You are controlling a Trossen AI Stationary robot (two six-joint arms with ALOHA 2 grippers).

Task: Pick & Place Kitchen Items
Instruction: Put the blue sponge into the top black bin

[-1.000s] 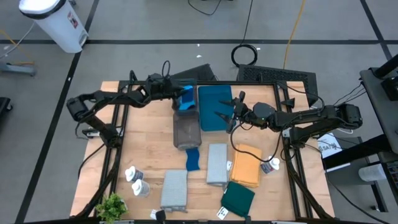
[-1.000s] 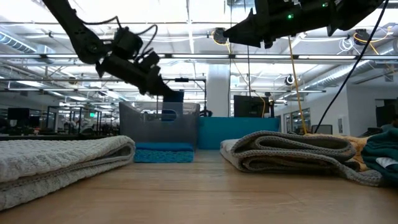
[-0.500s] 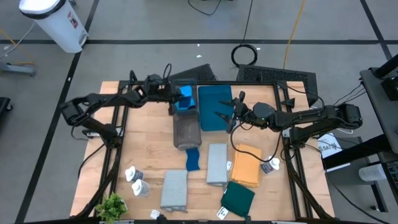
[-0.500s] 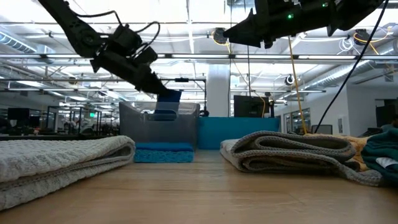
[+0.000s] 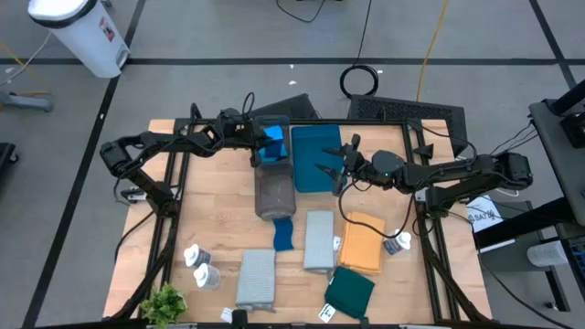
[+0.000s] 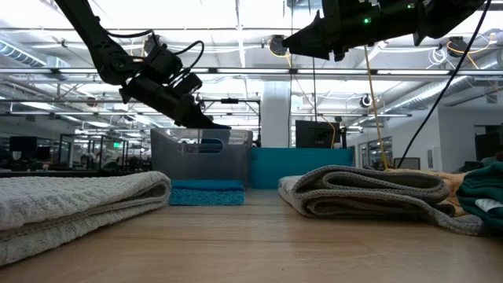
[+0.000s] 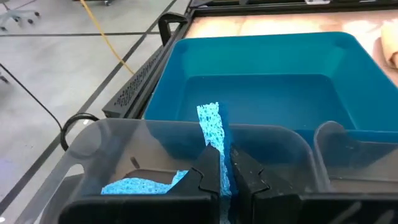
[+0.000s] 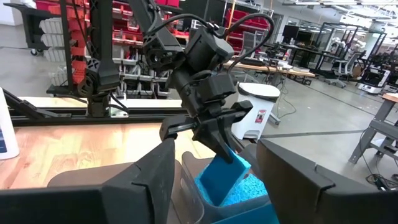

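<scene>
The left fingers (image 7: pixel 225 177) were clamped on the edge of a blue sponge (image 7: pixel 211 134), held upright over the clear grey bin (image 7: pixel 280 140); another sponge (image 7: pixel 140 185) lay inside; light and soft, it probably needed only an edge pinch; the right fingers (image 5: pixel 336 171) hovered apart over the teal tray (image 5: pixel 313 157), holding nothing.

overhead, table-level and 2 wrist views share the grey tray (image 5: pixel 273 187).
</scene>
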